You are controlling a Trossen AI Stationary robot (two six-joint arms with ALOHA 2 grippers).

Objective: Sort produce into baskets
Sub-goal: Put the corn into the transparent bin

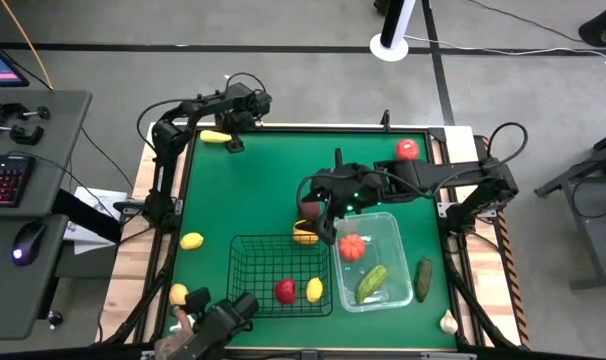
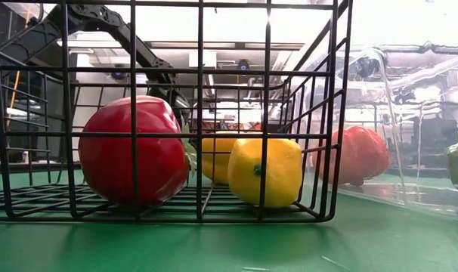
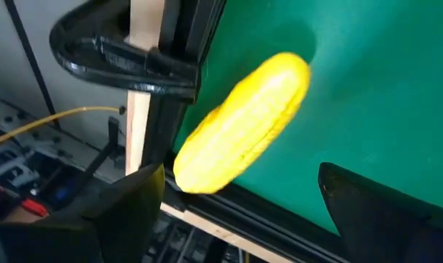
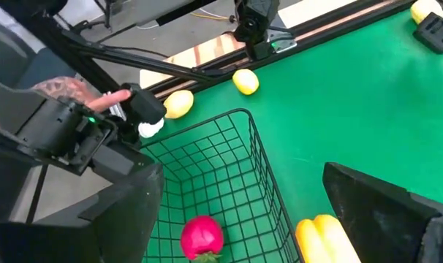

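Your left claw (image 1: 230, 139) is hovering released over the corn (image 1: 215, 137) in the upper left; lower it straddling the cob before clenching. Your right claw (image 1: 316, 215) is waiting, spread, above the wire basket (image 1: 251, 296)

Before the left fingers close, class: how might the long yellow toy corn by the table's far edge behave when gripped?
The long yellow toy corn looks rounded and smooth, so it may slip or roll. It seems rigid, probably light. It lies beside the table's black edge rail, so a nudge might push it against that.
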